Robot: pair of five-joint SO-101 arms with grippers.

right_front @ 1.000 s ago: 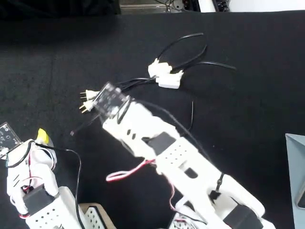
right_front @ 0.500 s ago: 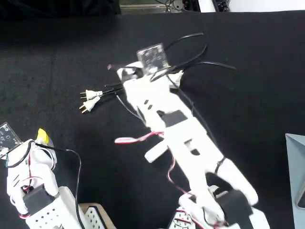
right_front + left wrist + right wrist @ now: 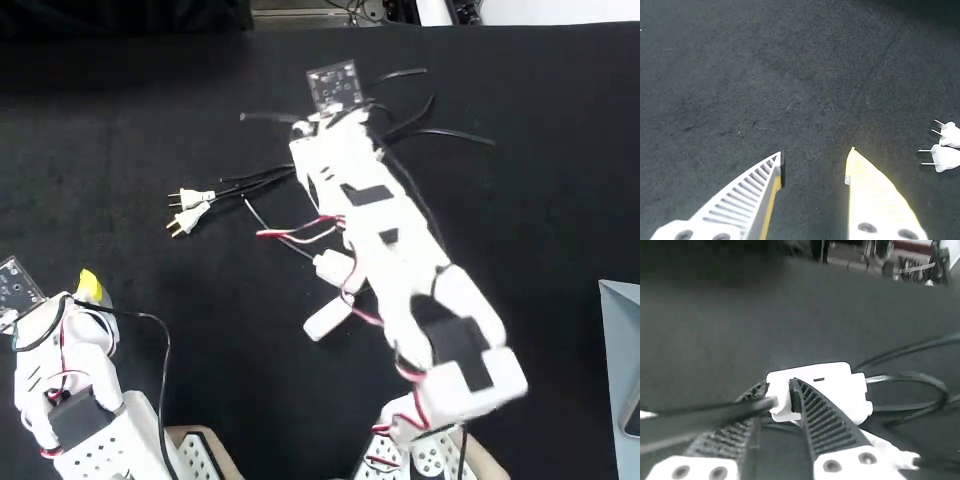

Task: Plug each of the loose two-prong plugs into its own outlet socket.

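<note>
Two loose white two-prong plugs (image 3: pixel 190 208) lie side by side on the black table, left of centre, their black cables trailing right. In the left wrist view the same plugs (image 3: pixel 945 149) lie off to one side of my left gripper (image 3: pixel 815 157), which is open and holds nothing. That left gripper (image 3: pixel 80 290) sits near the table's front left. My right gripper (image 3: pixel 779 387) is shut on a white plug at the end of a white outlet socket (image 3: pixel 825 387), with a black cable crossing one finger. A second white socket (image 3: pixel 890 454) lies just beside it. The right arm (image 3: pixel 380 220) stretches to the table's back middle.
Black cables (image 3: pixel 430 110) loop across the cloth behind and to the right of the right arm. A grey-blue container (image 3: pixel 620 350) stands at the right edge. Red and white wires (image 3: pixel 300 232) hang off the right arm.
The right arm has swung from beside the two plugs to the back, onto the sockets. The plugs stayed in place. The left arm has not moved.
</note>
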